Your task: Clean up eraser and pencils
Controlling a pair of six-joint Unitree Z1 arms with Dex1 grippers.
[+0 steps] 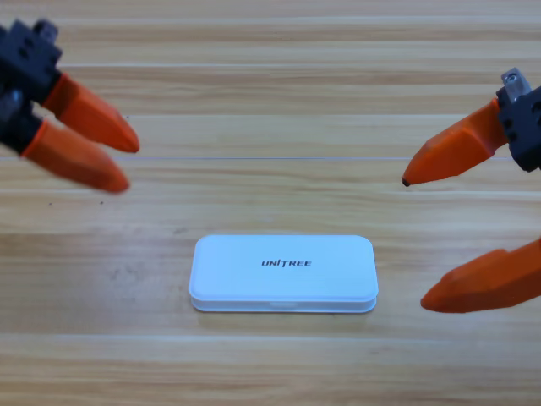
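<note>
Eraser and pencils unseen: white case (283,273) lies shut (both grippers (127,165) (414,241) spread apart).

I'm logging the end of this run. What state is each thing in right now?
White case: lid shut, flat on the table.
Left tool: open, holding nothing, at the upper left edge.
Right tool: wide open, holding nothing, at the right edge.
Eraser, pencils: not visible.

Bright, even light w/ soft shadow under white case (283,272); left fingers (93,139) slightly blurred.
</note>
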